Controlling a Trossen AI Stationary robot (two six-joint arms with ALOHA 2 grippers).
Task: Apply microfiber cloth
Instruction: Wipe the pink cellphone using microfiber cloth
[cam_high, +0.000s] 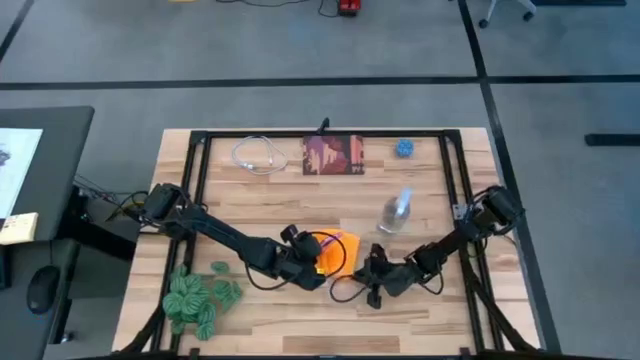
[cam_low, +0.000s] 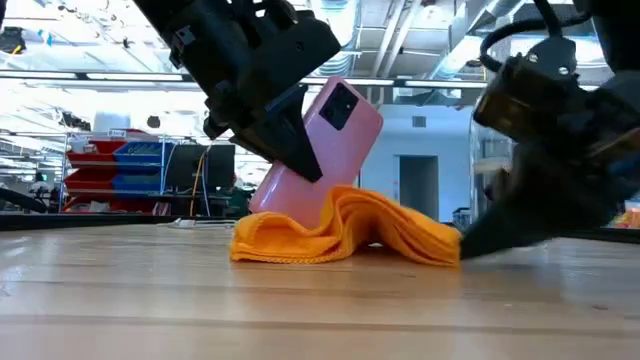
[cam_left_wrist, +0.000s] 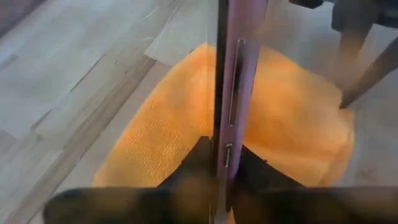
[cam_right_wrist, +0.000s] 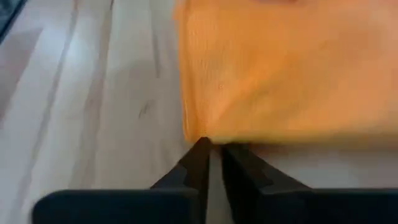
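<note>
Orange, soft and bunched: the cloth lies at the front middle of the table, rumpled into folds, limp and light by my reckoning. It will drag and crease rather than slide as one piece, so I judge an edge or corner the place to take it.

My left gripper is clamped on a pink phone, held by its flat faces and tilted, its lower end resting in the cloth's folds. The phone looks stiff and smooth, so it could slip if I push hard into the fabric.

My right gripper sits low at the cloth's near edge, fingers drawn almost together with the hem right at their tips; I can't tell whether any fabric is actually pinched. Pinning that edge would stop the cloth skating along with the phone.

Around us: a clear bottle stands just behind the right arm, near enough to knock over on a wide swing. A green plant sits at the front left beside the left arm. Well back lie a white cable, a dark red square and a small blue ball, none of them in the way.
</note>
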